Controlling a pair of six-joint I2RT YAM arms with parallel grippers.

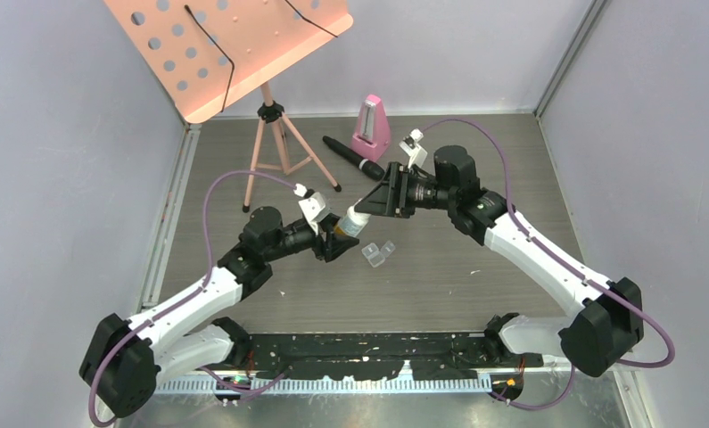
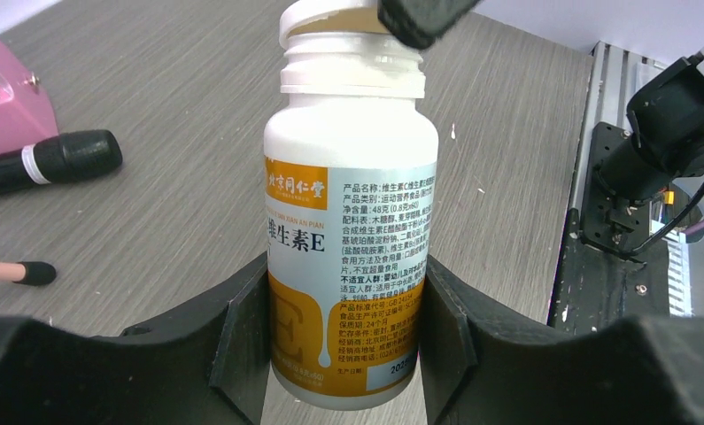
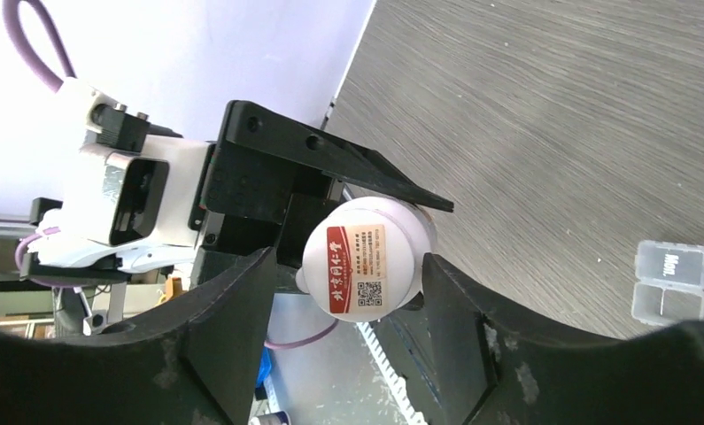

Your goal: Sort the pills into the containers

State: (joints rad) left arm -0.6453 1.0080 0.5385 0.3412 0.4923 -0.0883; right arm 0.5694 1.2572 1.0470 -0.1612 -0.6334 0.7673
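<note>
I see my left gripper [image 2: 346,283] clamped on the white bottle [image 2: 348,177] labelled 北京同仁堂 维生素E, my right gripper [image 3: 348,266] straddling its cap [image 3: 370,257], grip not firm, and the clear pill box [image 1: 377,254], one lid marked "Mon.", on the table [image 1: 475,285] just beside, microphone [image 1: 352,158] and pink metronome [image 1: 371,129] beyond.

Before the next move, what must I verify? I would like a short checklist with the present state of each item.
1. Left end effector clamps the vitamin E bottle: ok.
2. White cap lies between the jaws of the right end effector: ok.
3. Right grip on the cap is firm: no.
4. Cap is raised off the neck threads: ok.
5. Pill box stands close to the bottle: ok.
6. Pill box lids are open: cannot tell.
</note>
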